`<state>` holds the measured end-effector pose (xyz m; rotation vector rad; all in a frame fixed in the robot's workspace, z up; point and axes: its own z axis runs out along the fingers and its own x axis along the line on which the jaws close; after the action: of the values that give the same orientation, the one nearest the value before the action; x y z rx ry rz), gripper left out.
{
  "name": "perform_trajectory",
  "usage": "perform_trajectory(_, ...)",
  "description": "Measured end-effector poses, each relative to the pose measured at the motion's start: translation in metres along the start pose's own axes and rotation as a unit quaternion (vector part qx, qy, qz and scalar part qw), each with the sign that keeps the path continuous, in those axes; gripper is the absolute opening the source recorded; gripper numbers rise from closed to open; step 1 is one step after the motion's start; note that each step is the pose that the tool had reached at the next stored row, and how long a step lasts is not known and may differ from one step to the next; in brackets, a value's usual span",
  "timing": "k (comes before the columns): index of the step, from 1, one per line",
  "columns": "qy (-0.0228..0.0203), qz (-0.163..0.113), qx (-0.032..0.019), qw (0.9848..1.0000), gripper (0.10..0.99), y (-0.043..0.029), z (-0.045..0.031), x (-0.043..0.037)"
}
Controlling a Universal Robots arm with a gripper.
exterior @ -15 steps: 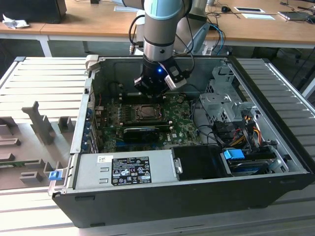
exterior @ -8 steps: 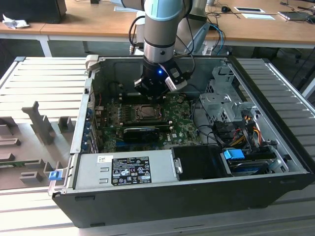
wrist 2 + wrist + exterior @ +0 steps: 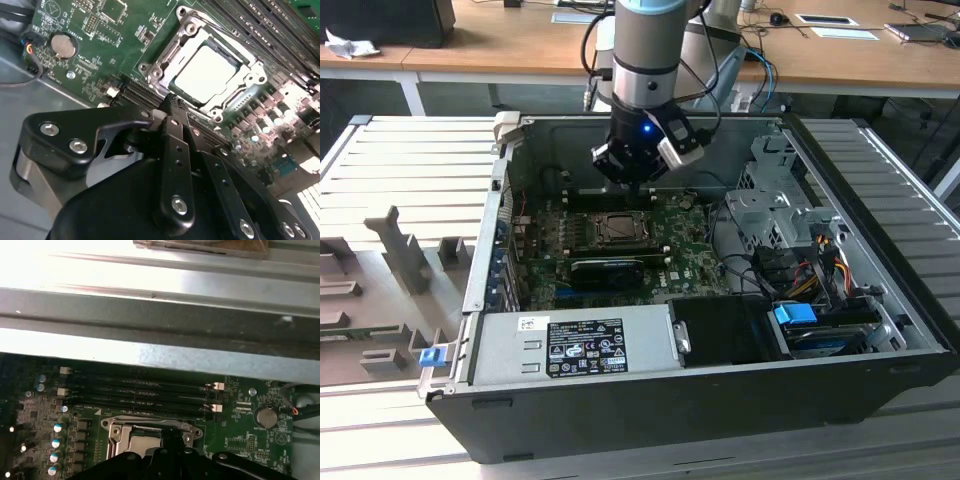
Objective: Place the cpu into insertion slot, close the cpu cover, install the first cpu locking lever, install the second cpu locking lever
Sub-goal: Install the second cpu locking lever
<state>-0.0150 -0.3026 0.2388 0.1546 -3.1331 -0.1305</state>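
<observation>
Silver-topped cpu (image 3: 206,75) sits framed by cpu cover (image 3: 248,79).

Grey-and-blue arm (image 3: 645,50), black pincer (image 3: 172,107) — silver screws, blue light

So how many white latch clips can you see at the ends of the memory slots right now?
4 in the first wrist view: one clip at each end of an upper slot, another pair just below it. More may be hidden or too dark to tell.
</observation>
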Motion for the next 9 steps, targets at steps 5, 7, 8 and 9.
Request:
perform_trajectory(5, 0.0001, 0.0, 0.0001, 1.0, 0.106, -0.0203, -0.0018, 0.0028)
perform_trajectory(7, 0.0001, 0.0, 0.0001, 1.0, 0.106, -0.0302, -0.0025, 0.0038)
perform_trajectory(8, 0.0, 0.0, 0.0, 1.0, 0.106, -0.0338, -0.0026, 0.0042)
perform_trajectory(9, 0.0003, 0.0, -0.0003, 1.0, 0.106, -0.041, -0.0027, 0.0049)
